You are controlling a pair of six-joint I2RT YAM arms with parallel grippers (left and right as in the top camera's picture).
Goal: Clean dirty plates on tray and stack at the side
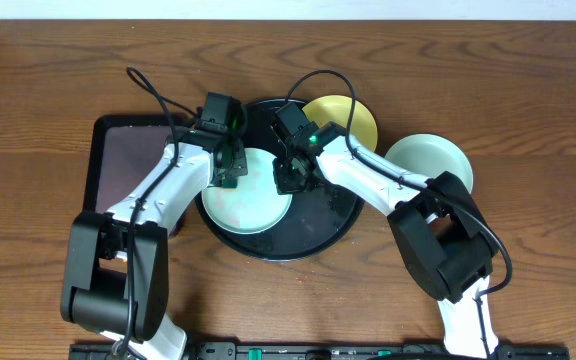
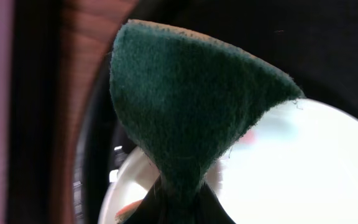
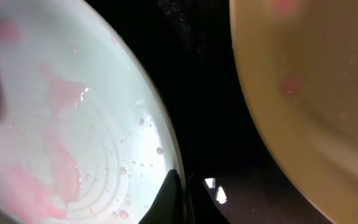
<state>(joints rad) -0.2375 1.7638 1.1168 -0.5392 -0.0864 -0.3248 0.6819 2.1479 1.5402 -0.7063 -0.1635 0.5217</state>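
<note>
Your left fingers (image 1: 232,175), clamped on the green scouring pad (image 2: 191,106), hang over the smeared blue-green plate (image 1: 253,208) at its 10 o'clock. The right fingers (image 1: 290,180) meet its 3 o'clock rim; I cannot tell their grip.

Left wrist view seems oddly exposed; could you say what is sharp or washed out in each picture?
Left wrist: green pad sharp, the pale plate behind blown out white. Right wrist: droplets glint on the pale plate, yellow plate blurred. Overhead: evenly lit, sharp.

Glossy tray (image 1: 320,236), smooth plate (image 1: 248,208), fuzzy pad (image 2: 185,106)
</note>
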